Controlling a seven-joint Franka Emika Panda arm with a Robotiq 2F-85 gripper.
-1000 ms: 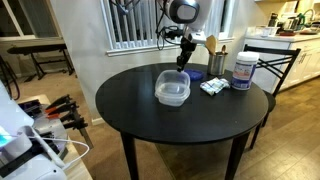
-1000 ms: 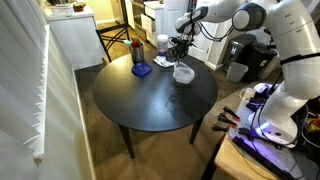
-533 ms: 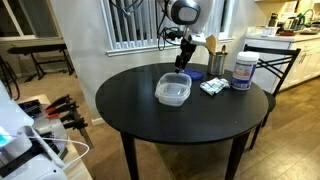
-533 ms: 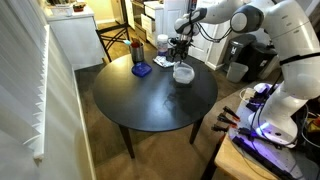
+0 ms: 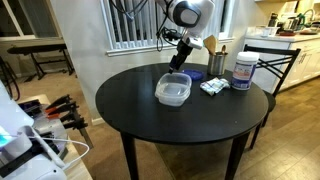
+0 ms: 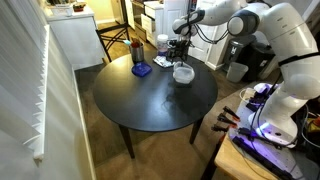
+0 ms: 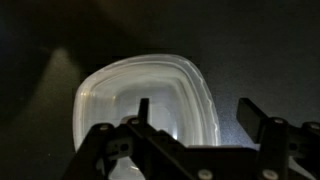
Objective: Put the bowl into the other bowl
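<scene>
Frosted plastic shows as one rounded-square shape left of centre on the table [image 5: 130, 115], so the bowl [image 5: 173, 87] appears to sit already inside the other bowl [image 5: 160, 97], though you cannot tell their walls apart. One has settled lower in the last second. Just above, your claw [image 5: 182, 64] hangs wide and empty, its wrist swung slightly away. Farther right stand a packet [image 5: 211, 87] and a white jar [image 5: 243, 71]. The nesting looks done, so retreat cleanly

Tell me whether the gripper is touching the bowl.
Cannot tell. In the wrist view the open gripper hangs astride the rim of the bowl, but no view shows contact or a gap plainly.
</scene>
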